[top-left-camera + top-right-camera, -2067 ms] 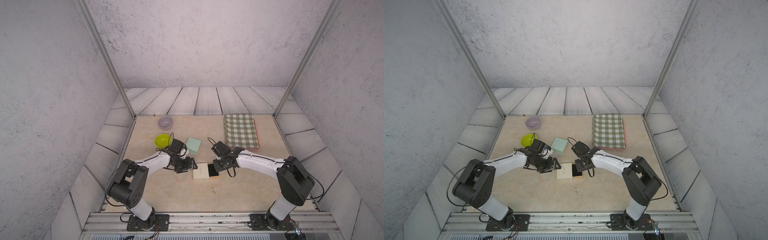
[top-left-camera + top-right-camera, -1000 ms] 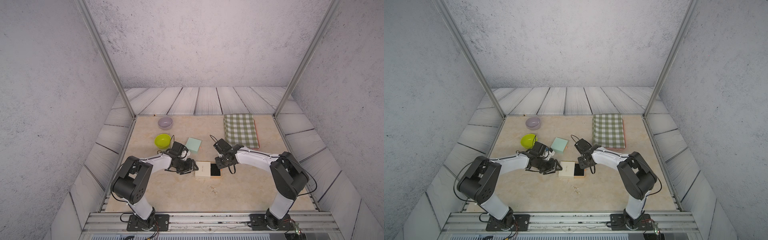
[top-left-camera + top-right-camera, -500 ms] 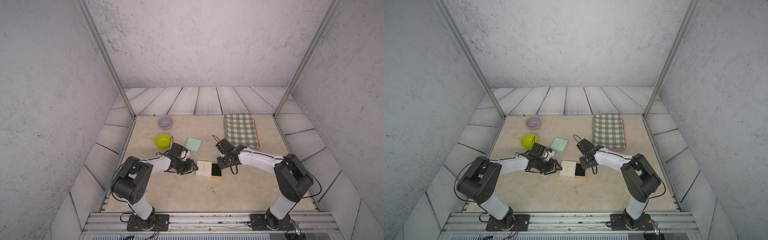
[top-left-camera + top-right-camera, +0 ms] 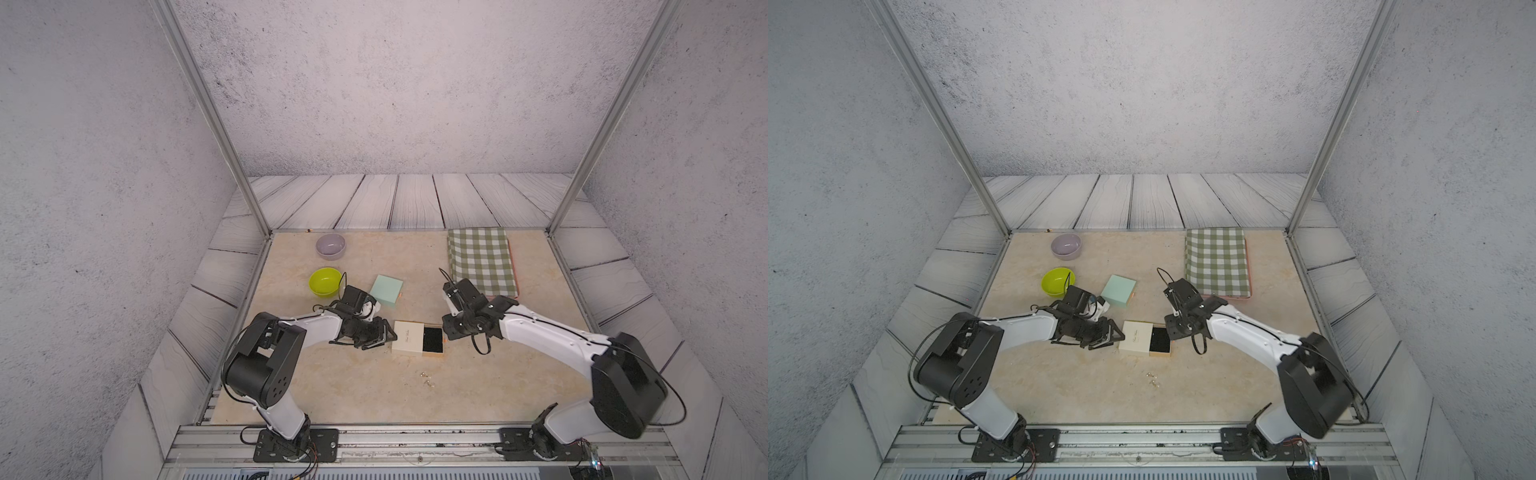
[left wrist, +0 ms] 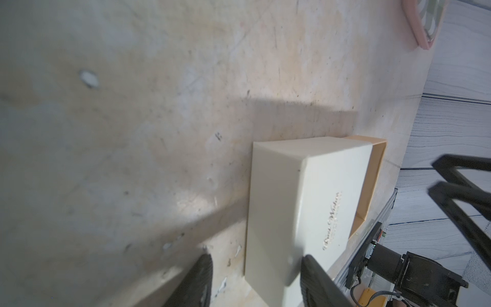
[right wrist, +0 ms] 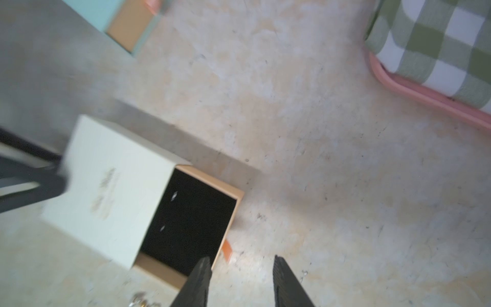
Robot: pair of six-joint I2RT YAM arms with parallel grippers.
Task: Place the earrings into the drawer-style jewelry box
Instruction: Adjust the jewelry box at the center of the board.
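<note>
Earrings (image 4: 427, 378) are lying loose on the desk (image 4: 353, 390), just in front of the jewelry box (image 4: 408, 337), apart from it and from both tools. In both top views they are showing as a few tiny glinting metal bits; in the right wrist view a blurred gold-silver cluster (image 6: 140, 299) is being caught at the frame edge.

Handling, judged: very light, rigid, hard and slick, thin against the desk. A pinch from straight above with nearly closed fingertips is being favoured; they are likely to skid or flick away if nudged sideways. Individual shapes are too small to resolve.

The drawer (image 6: 191, 215) is standing pulled out of the cream sleeve, black lining exposed, orange pull tab (image 6: 227, 249) sticking out at its front. Two pale specks are being seen on the lining; whether they are earrings cannot be told.

Left tool (image 5: 255, 268) is sitting partly open around the sleeve's rear corner, one finger (image 5: 316, 279) against the box, no firm clamp evident. Right tool (image 6: 240, 268) is partly open, holding nothing, hovering just beside the drawer front.
</note>
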